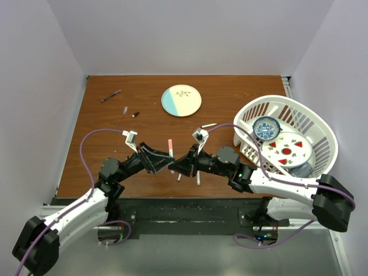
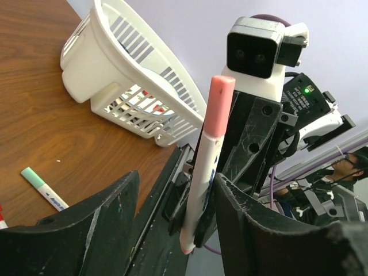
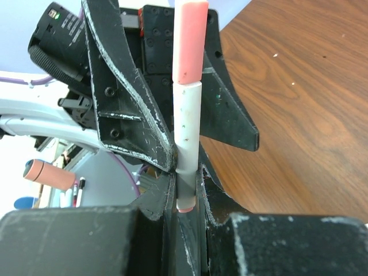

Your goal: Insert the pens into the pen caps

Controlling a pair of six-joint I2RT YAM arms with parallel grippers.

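My right gripper (image 3: 186,190) is shut on the lower end of a white pen (image 3: 188,121) that wears a pink cap (image 3: 190,40) and stands upright. In the top view this pen (image 1: 171,150) rises between the two grippers above the table's front middle. My left gripper (image 2: 175,190) is open, its jaws wide apart on either side of the same pen (image 2: 202,172), whose pink cap (image 2: 219,106) points up. In the top view the left gripper (image 1: 164,163) faces the right gripper (image 1: 179,164). A dark purple pen (image 1: 111,95) and two small caps (image 1: 125,109) (image 1: 136,114) lie at the far left.
A round plate (image 1: 181,100) lies at the back middle. A white pen (image 1: 209,125) lies right of it. A white basket (image 1: 299,112) with dishes stands at the right. More pens (image 1: 198,178) lie under the arms. A green-capped pen (image 2: 40,185) lies on the table.
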